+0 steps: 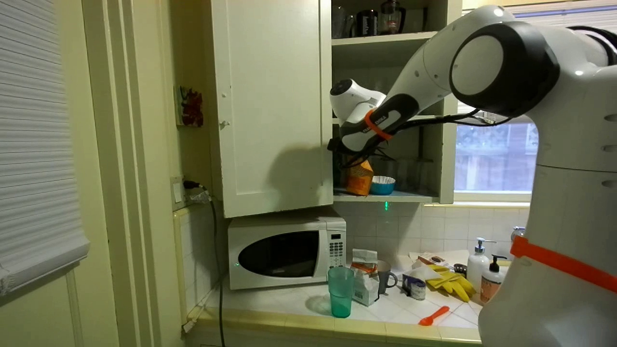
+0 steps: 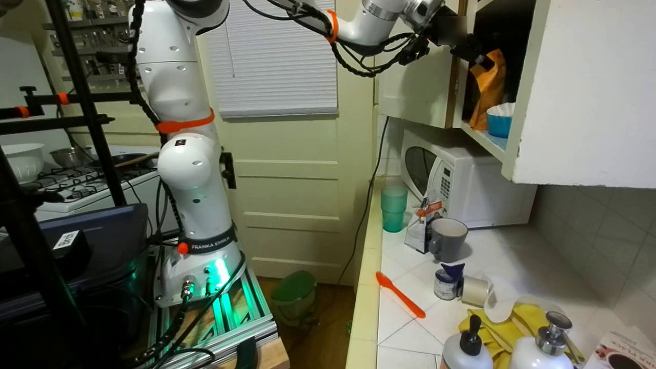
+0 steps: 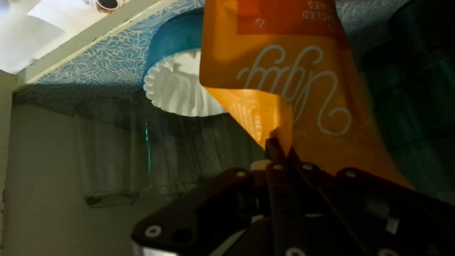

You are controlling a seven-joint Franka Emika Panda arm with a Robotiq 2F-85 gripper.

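Inside open cupboard point(image 1: 447, 159), gripper point(image 3: 283, 152) tilts downward, fingers clamped on creased edge of orange bag point(image 3: 270, 67); forearm point(image 1: 424, 72) slopes down from high elbow point(image 1: 503, 67).

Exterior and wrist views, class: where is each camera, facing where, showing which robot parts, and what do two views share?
In an exterior view: near the arm, facing the microwave; arm shows, partly cropped.
In an exterior view: by the counter, facing the door; arm, base and gripper show.
Wrist view: on the arm, facing the shelf and orange bag; gripper shows.
Both exterior views share the microwave and green cup.
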